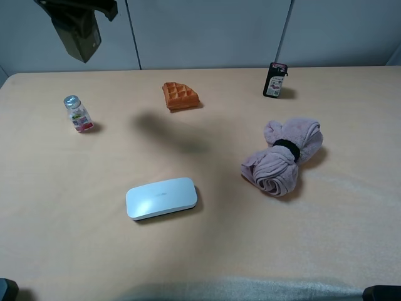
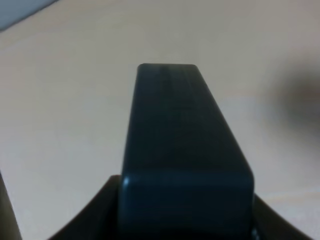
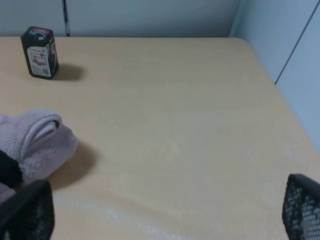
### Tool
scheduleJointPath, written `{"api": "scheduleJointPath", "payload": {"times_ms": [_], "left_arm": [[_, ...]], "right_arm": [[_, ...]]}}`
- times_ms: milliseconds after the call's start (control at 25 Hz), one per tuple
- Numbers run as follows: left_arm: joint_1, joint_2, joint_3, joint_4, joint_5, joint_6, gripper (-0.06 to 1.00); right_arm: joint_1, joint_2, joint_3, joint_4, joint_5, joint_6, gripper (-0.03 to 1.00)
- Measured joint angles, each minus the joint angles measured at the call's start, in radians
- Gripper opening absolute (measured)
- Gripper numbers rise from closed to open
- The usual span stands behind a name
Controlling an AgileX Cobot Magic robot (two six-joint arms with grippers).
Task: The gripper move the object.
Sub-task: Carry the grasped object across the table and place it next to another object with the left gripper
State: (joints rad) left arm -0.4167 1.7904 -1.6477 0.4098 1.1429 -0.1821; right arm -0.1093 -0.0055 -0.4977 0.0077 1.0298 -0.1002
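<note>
My left gripper [image 1: 76,11] is raised high over the table's far left corner and is shut on the dark green-black flat-sided box [image 1: 78,36], which hangs tilted in the air well above the table. In the left wrist view the box [image 2: 175,135] fills the middle, its end pointing away, with the gripper [image 2: 185,222] clamped on its near end and black fingers [image 2: 87,217] showing at either side. My right gripper [image 3: 165,220] is open and empty, raised near the table's front right edge; only its mesh-padded fingertips [image 3: 30,212] show.
A small clear silver-capped bottle [image 1: 78,114] stands at the left. An orange waffle [image 1: 180,96] lies at the back middle. A small black pink-labelled bottle [image 1: 274,79] stands at the back right. A white case [image 1: 161,198] and a rolled pink towel [image 1: 285,157] lie nearer.
</note>
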Motion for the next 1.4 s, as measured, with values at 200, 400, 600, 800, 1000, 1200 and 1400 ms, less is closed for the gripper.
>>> {"api": "scheduleJointPath", "payload": {"times_ms": [200, 400, 600, 800, 1000, 1200, 1400], "left_arm": [[0.039, -0.016, 0.0, -0.036, 0.031, -0.065, 0.48], [0.047, -0.016, 0.0, -0.135, 0.04, -0.09, 0.48], [0.047, -0.016, 0.003, -0.15, 0.044, -0.115, 0.48], [0.067, -0.044, 0.103, -0.151, 0.043, -0.14, 0.48], [0.078, -0.075, 0.224, -0.177, 0.034, -0.165, 0.48], [0.079, -0.078, 0.329, -0.249, -0.038, -0.17, 0.48], [0.079, -0.078, 0.404, -0.249, -0.105, -0.17, 0.48]], "right_arm": [[0.0, 0.0, 0.0, 0.0, 0.0, 0.0, 0.69], [0.0, 0.0, 0.0, 0.0, 0.0, 0.0, 0.69], [0.0, 0.0, 0.0, 0.0, 0.0, 0.0, 0.69], [0.0, 0.0, 0.0, 0.0, 0.0, 0.0, 0.69], [0.0, 0.0, 0.0, 0.0, 0.0, 0.0, 0.69], [0.0, 0.0, 0.0, 0.0, 0.0, 0.0, 0.69], [0.0, 0.0, 0.0, 0.0, 0.0, 0.0, 0.69]]}}
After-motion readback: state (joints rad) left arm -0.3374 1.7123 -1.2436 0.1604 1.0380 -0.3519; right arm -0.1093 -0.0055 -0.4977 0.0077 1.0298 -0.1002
